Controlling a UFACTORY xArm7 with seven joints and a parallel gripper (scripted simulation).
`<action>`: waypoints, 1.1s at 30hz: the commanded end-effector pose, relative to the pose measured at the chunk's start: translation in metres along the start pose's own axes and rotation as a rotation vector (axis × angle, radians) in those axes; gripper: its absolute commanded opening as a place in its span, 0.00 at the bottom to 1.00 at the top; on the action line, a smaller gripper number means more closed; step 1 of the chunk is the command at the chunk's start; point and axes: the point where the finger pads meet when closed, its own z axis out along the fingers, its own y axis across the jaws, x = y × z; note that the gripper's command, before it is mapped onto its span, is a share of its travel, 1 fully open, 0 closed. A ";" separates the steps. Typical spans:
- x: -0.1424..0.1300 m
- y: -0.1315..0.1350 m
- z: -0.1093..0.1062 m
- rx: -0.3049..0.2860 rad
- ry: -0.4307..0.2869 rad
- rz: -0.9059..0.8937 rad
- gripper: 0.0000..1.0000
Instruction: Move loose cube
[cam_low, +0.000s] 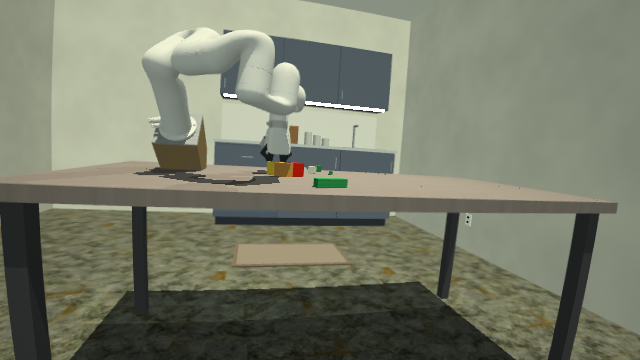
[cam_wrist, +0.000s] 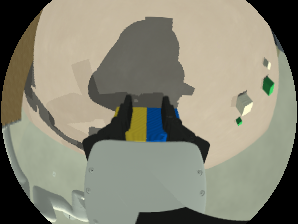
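Observation:
A row of cubes stands on the table in the exterior view: yellow (cam_low: pixel 270 167), orange (cam_low: pixel 283 170) and red (cam_low: pixel 298 169), touching one another. My gripper (cam_low: pixel 274 155) hangs just above and behind the yellow end of the row. In the wrist view the gripper (cam_wrist: pixel 145 115) stands half open, and a yellow cube (cam_wrist: pixel 137 124) and a blue cube (cam_wrist: pixel 154 124) show side by side between its fingers. I cannot tell whether the fingers touch them. The blue cube is hidden in the exterior view. The cubes' layout from above is only partly visible.
A long green block (cam_low: pixel 330 183) lies in front and to the right of the cubes. A small white block (cam_low: pixel 312 169) and small green pieces (cam_low: pixel 330 173) lie beside the red cube. A brown box (cam_low: pixel 181 150) stands at the arm's base on the left.

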 end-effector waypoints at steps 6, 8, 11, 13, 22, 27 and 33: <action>-0.001 0.001 -0.002 -0.004 0.001 0.000 0.49; -0.001 0.001 -0.002 -0.004 0.001 0.000 0.49; -0.001 0.001 -0.002 -0.004 0.001 0.000 0.49; -0.001 0.001 -0.002 -0.004 0.001 0.000 0.49; -0.001 0.001 -0.002 -0.004 0.001 0.000 0.49; 0.000 0.001 -0.002 -0.004 0.001 0.000 0.49; 0.005 0.001 -0.002 -0.004 0.001 0.000 0.49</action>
